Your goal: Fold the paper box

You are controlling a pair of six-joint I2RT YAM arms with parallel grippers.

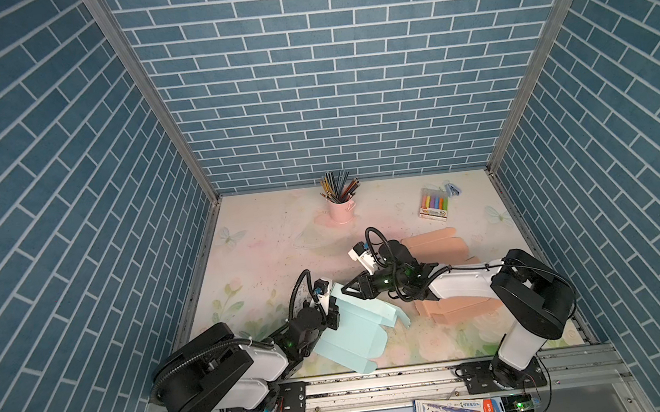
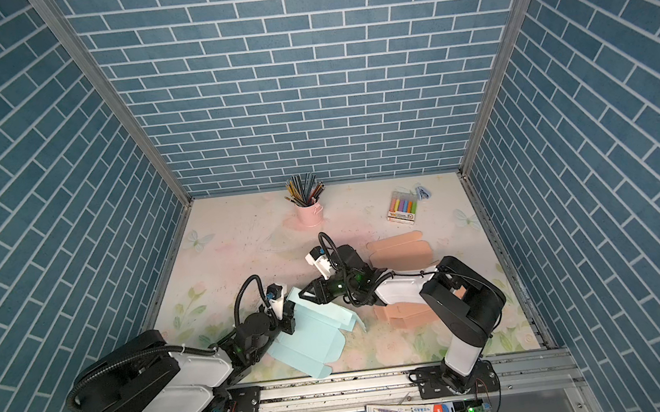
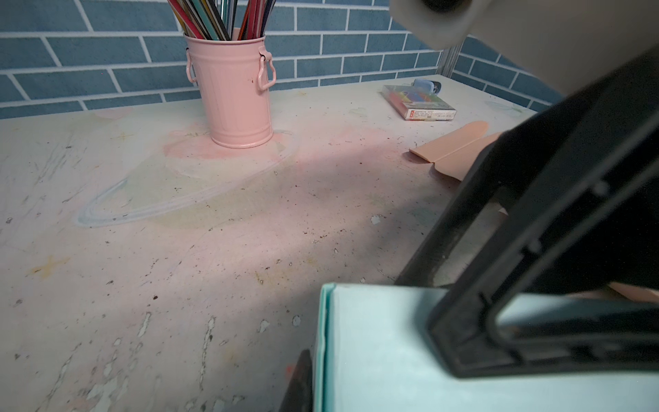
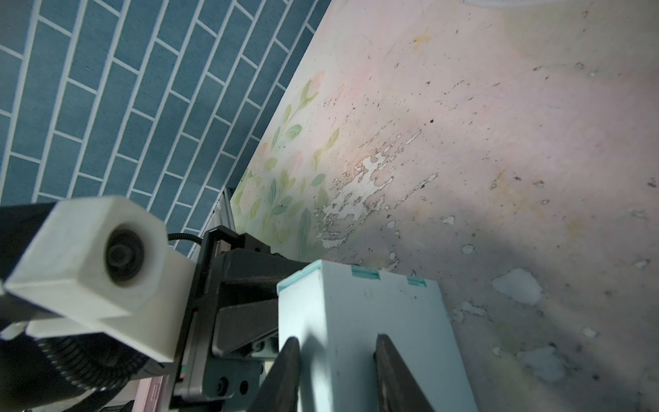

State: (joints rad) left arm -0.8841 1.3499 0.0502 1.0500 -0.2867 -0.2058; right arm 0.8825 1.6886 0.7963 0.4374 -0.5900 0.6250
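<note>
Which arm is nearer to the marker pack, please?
Right. The right arm lies nearer, in front of the marker pack; the left arm sits farther off, left of the blue paper box.

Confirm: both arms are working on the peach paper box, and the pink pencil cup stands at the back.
Not peach: the paper box both arms are working on is light blue, as both top views show. The pink pencil cup does stand at the back.

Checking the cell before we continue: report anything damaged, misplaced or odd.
The table's printed surface is badly flaked, with white patches and dark specks near the blue paper box. A stationery packet lies off the table on the front frame. Nothing is spilled.
</note>
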